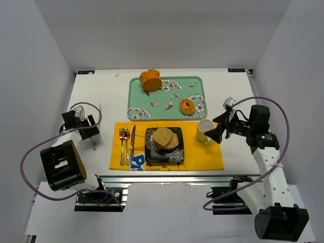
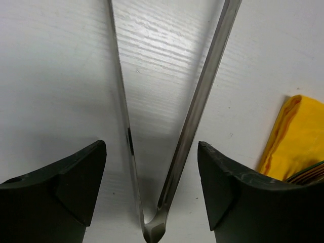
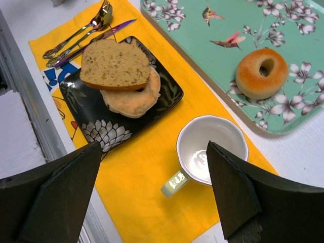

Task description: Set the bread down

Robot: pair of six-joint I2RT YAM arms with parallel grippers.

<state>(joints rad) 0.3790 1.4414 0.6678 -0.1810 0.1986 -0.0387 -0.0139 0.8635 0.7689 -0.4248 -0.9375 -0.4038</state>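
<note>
cup (image 3: 212, 147) beside plate (image 3: 101, 129) of bread (image 3: 115, 63) (cutlery (image 3: 81, 38) on far side)

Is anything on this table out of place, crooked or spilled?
Nothing is spilled or broken. Two small things: the bread slice lies askew on a round bun, not flat on the black plate, and the orange pastry seems to overhang the far rim of the tray.

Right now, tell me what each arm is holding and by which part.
Nothing is held. The left gripper has its jaws open either side of the tongs on the table, not clamping them; the right gripper hangs open above the cup.
</note>
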